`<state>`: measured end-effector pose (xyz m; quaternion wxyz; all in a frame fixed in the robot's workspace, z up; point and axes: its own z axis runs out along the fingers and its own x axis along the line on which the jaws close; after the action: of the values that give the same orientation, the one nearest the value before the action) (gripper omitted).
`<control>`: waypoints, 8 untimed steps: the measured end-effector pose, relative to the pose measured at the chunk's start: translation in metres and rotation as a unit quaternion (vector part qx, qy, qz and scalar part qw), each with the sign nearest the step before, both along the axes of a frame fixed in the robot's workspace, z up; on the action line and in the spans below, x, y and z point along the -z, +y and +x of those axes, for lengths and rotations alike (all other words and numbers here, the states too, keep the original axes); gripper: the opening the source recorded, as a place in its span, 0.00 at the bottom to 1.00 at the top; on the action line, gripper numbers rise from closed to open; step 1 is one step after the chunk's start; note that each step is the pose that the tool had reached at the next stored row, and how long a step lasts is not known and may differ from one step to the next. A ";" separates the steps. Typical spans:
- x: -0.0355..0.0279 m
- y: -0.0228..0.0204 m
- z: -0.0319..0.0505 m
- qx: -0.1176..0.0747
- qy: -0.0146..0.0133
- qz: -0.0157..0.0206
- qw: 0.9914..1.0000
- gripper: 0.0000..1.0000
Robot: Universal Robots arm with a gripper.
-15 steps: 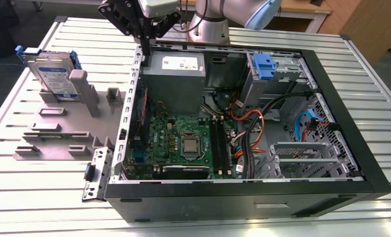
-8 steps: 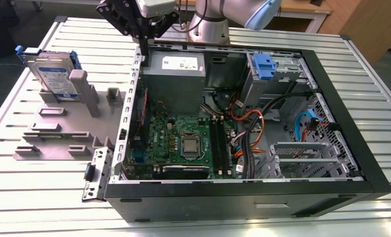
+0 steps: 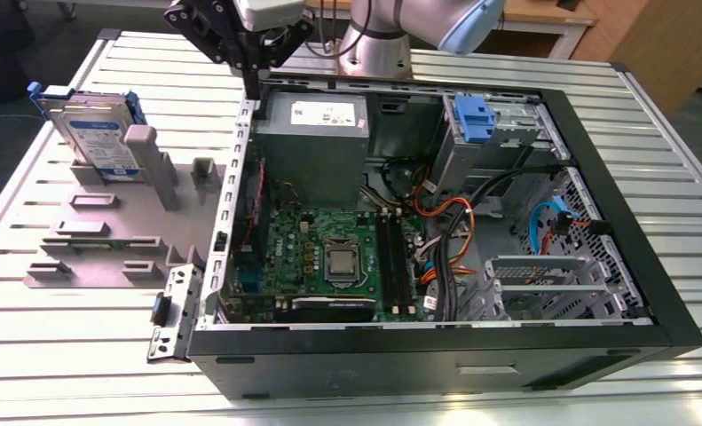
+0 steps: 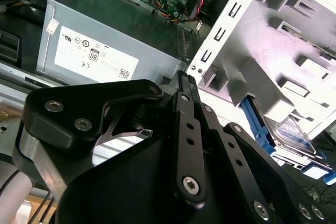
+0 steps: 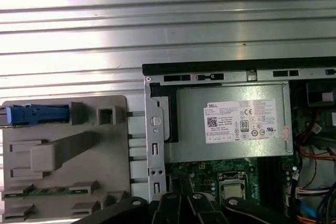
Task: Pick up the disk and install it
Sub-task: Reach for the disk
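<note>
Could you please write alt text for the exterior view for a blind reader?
The gripper hangs over the edge of an open computer case on a metal table. The disk stands in a grey fixture beside the case.

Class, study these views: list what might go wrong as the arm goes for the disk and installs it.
1. The gripper, shut, hangs right at the case wall; a low sideways move may strike it.
2. The disk stands on edge beside a grey post; an off-centre grasp may knock either.
3. Loose cables by the drive bay could snag.
</note>
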<state>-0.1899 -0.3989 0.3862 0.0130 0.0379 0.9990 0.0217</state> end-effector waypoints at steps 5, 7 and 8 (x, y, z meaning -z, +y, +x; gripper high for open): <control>0.0000 0.0000 -0.0025 0.000 0.000 0.000 1.000 0.11; 0.0001 0.0000 -0.0029 0.000 0.000 0.000 1.000 0.11; 0.0001 0.0000 -0.0032 0.000 0.000 0.000 1.000 0.11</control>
<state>-0.1931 -0.3989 0.3861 0.0131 0.0379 0.9990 0.0217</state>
